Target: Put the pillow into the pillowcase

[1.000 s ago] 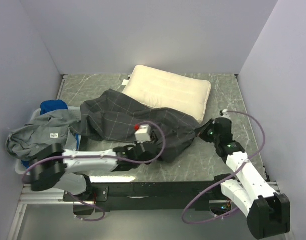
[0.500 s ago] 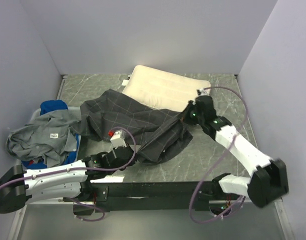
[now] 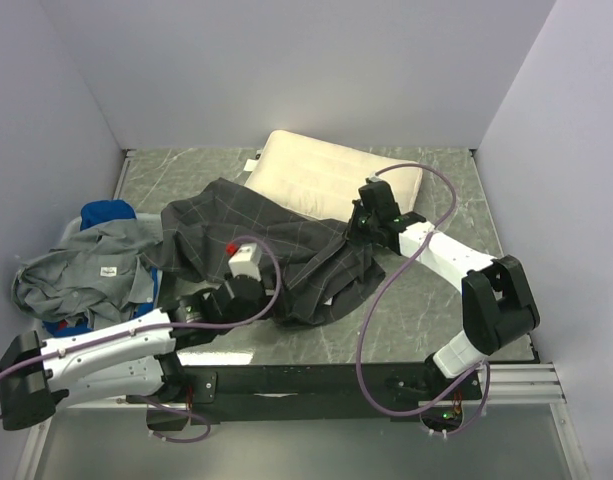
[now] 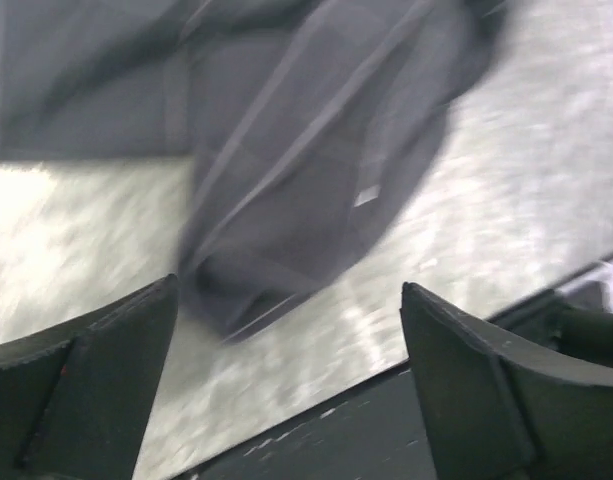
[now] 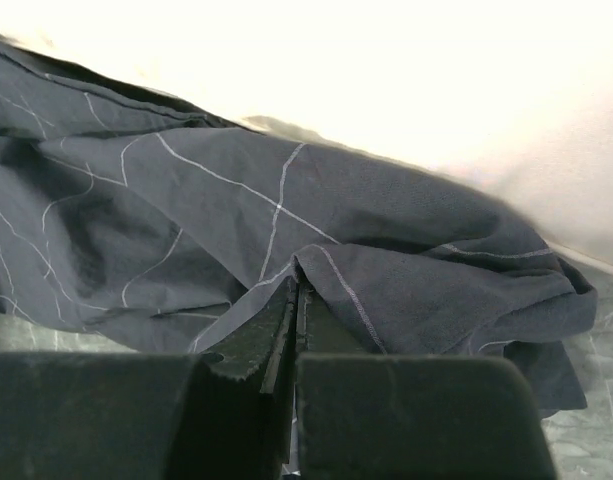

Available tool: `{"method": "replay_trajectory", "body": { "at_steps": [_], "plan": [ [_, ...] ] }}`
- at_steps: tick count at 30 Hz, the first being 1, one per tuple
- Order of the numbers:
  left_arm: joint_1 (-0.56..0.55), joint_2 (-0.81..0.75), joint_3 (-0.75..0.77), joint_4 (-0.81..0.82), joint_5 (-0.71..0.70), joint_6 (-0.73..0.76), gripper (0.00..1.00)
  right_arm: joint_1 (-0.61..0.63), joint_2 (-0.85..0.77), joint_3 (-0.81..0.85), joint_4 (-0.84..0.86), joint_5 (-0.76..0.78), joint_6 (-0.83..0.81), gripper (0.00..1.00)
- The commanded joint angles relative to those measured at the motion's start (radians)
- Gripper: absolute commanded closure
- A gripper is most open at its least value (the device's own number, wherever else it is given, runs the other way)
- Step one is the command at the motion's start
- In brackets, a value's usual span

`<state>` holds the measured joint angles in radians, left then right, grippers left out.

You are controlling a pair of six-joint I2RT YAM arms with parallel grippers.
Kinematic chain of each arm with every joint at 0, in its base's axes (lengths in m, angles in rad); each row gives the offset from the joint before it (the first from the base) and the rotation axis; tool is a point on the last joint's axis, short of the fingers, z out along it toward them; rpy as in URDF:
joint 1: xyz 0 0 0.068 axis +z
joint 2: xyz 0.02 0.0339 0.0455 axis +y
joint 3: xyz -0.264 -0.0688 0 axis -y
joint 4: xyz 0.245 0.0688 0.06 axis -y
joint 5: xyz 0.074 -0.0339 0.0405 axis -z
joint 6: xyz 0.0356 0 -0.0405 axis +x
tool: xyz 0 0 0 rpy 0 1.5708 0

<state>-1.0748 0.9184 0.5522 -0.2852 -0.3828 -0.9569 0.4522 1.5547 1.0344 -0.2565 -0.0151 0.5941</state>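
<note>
- Here, we see the right gripper [image 5: 294,295] clamped on a fold of the pillowcase [image 3: 266,240], just beside the pillow [image 3: 336,180].
- Our left gripper [image 4: 289,330] hangs spread wide apart over the pillowcase's near edge.
- The pillow lies far on the worktop [image 3: 436,290].

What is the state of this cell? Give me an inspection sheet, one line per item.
Surface: grey marbled table, with fabric covering much of the middle and left.
Job's things: the pillow lies at the back, outside the pillowcase, which is crumpled in front and overlaps its near edge.
Clutter: grey garment and blue cloth heaped at the left.
Grippers: left gripper open above the pillowcase's near edge; right gripper shut on a pillowcase fold beside the pillow.
Cables: purple cables loop off both arms; one arcs over the pillow's right end.
Surroundings: plain walls on three sides.
</note>
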Motion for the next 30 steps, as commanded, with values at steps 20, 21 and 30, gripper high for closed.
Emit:
{"method": "replay_trajectory", "body": {
  "at_steps": [20, 21, 30],
  "plan": [
    [0.148, 0.671, 0.382, 0.578, 0.174, 0.558, 0.35, 0.023, -0.208, -0.040, 0.007, -0.022, 0.009, 0.98],
    [0.168, 0.665, 0.374, 0.580, 0.174, 0.523, 0.50, 0.023, -0.200, -0.021, 0.003, -0.020, 0.006, 0.97],
    [0.404, 0.570, 0.182, 0.394, 0.228, 0.082, 0.99, 0.022, -0.110, 0.175, -0.030, 0.128, -0.114, 0.16]
  ]
}}
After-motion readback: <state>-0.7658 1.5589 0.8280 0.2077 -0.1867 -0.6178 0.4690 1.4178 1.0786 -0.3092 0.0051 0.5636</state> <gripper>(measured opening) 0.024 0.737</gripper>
